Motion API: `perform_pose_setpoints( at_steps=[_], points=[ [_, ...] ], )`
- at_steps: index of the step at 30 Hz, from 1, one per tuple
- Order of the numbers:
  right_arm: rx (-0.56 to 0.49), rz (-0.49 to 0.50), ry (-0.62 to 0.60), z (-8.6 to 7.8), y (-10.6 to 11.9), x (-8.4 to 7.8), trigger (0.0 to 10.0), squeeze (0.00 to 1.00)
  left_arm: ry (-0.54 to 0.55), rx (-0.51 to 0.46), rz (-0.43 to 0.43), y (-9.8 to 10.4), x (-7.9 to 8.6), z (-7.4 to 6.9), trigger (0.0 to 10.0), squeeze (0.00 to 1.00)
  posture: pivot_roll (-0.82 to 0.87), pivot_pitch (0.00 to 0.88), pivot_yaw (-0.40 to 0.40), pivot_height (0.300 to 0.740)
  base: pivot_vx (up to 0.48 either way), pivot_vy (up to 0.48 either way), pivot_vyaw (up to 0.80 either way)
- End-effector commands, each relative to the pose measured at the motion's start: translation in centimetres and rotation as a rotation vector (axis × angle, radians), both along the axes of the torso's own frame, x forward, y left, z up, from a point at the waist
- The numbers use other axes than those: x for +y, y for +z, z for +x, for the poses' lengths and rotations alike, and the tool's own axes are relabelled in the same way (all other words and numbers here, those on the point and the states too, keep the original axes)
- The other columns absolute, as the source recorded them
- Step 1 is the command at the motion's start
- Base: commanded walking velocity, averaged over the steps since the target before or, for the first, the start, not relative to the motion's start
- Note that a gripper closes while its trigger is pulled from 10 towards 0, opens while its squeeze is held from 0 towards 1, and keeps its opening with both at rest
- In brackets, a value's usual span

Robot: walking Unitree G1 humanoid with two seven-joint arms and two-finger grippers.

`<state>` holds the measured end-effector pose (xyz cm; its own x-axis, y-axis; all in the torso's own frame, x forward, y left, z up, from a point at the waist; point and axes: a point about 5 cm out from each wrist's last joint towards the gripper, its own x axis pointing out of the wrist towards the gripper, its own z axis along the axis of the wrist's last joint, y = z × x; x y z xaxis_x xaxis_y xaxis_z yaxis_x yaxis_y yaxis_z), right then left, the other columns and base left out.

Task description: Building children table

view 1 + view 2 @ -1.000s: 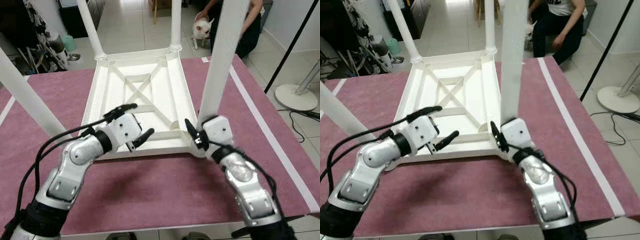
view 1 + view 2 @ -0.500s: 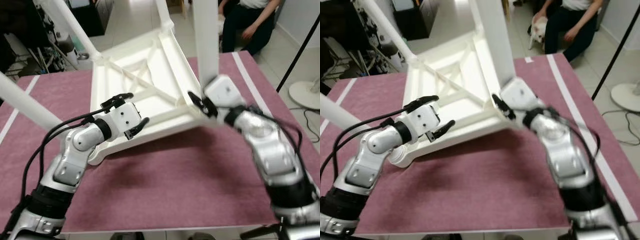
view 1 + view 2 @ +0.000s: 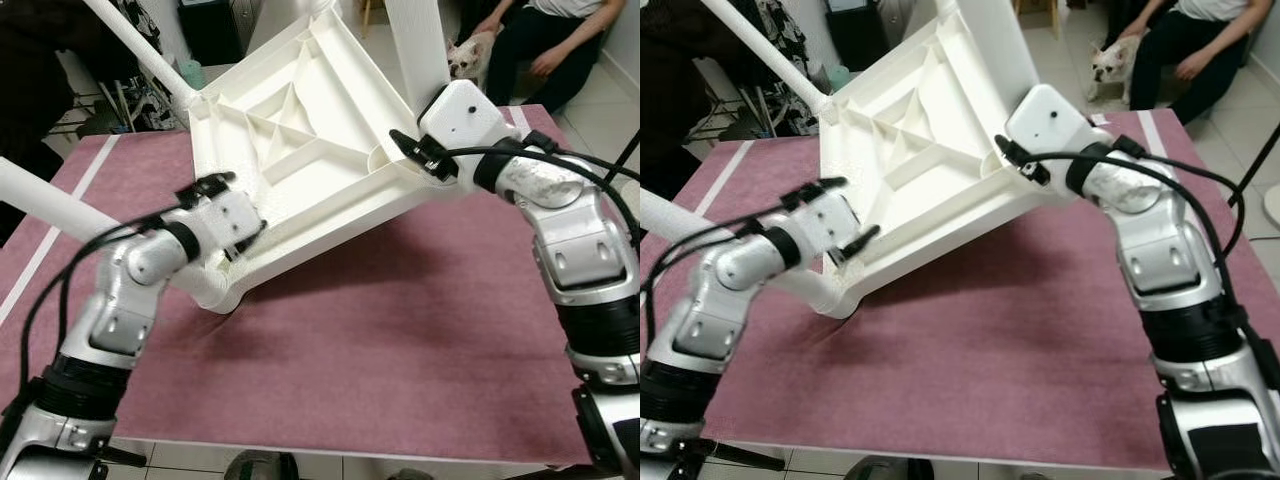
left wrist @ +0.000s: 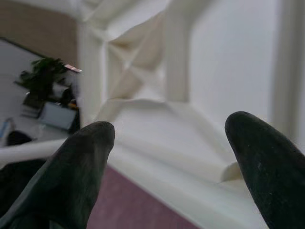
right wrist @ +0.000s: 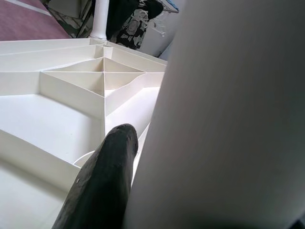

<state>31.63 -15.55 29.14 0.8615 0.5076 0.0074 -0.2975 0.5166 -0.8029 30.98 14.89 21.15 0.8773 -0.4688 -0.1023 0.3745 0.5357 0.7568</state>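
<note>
**Q:** Where is the children's table?

**A:** The white plastic children's table (image 3: 300, 150) is upside down and tilted. Its left near corner rests on the maroon table (image 3: 400, 330) in front of me, and its right side is lifted off it. Its ribbed underside faces me, and white legs stick out from the corners.

**Q:** What is your right arm doing?

**A:** My right fingers (image 3: 425, 160) pinch the base of the near right leg (image 3: 418, 45), at the raised corner. The wrist camera shows one black finger (image 5: 102, 183) pressed against that leg.

**Q:** And your left arm?

**A:** My left fingers (image 3: 228, 212) are spread. They hover over the underside of the children's table, beside the near left leg (image 3: 50, 205). In the wrist view the two fingertips (image 4: 83, 164) stand apart with the white underside beyond them.

**Q:** Anything else around?

**A:** A person in dark trousers (image 3: 545, 45) sits on the tiled floor beyond the table, with a small pale dog (image 3: 470, 58) beside them.
</note>
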Motion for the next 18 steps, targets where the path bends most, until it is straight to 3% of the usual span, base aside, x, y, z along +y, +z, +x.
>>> perform_pose_setpoints(
  at_steps=[1, 5, 7, 10, 13, 18],
  points=[
    [-0.145, -0.284, -0.072, -0.3, 1.0, -0.3, 10.0, 0.00, 0.278, -0.223, -0.117, 1.4, 2.1, 0.6, 10.0, 0.00, -0.06, 0.000, 0.107, 0.740, 0.000, 0.000, 0.00],
    [-0.139, -0.288, -0.078, -0.2, 1.0, -0.5, 10.0, 0.00, 0.322, -0.239, -0.147, 1.5, 2.7, 0.6, 10.0, 0.00, -0.06, 0.000, 0.109, 0.740, 0.000, 0.000, 0.00],
    [-0.129, -0.324, -0.101, 0.4, 1.5, -1.3, 10.0, 0.00, 0.403, -0.270, -0.250, 2.0, 3.8, 0.3, 10.0, 0.00, -0.06, 0.000, 0.110, 0.740, 0.000, 0.000, 0.00],
    [-0.128, -0.369, -0.110, 1.0, 2.0, -1.8, 10.0, 0.00, 0.436, -0.285, -0.287, 2.0, 4.2, 0.1, 10.0, 0.00, -0.06, 0.000, 0.110, 0.740, 0.000, 0.000, 0.00],
    [-0.136, -0.394, -0.109, 1.3, 2.5, -2.0, 10.0, 0.00, 0.447, -0.286, -0.294, 1.8, 4.2, 0.0, 10.0, 0.00, -0.06, 0.000, 0.110, 0.740, 0.000, 0.000, 0.00],
    [-0.198, -0.464, -0.111, 2.0, 5.2, -2.4, 10.0, 0.00, 0.418, -0.253, -0.319, 0.7, 3.3, -0.5, 10.0, 0.00, -0.06, 0.000, 0.120, 0.740, 0.000, 0.000, 0.00]
  ],
)
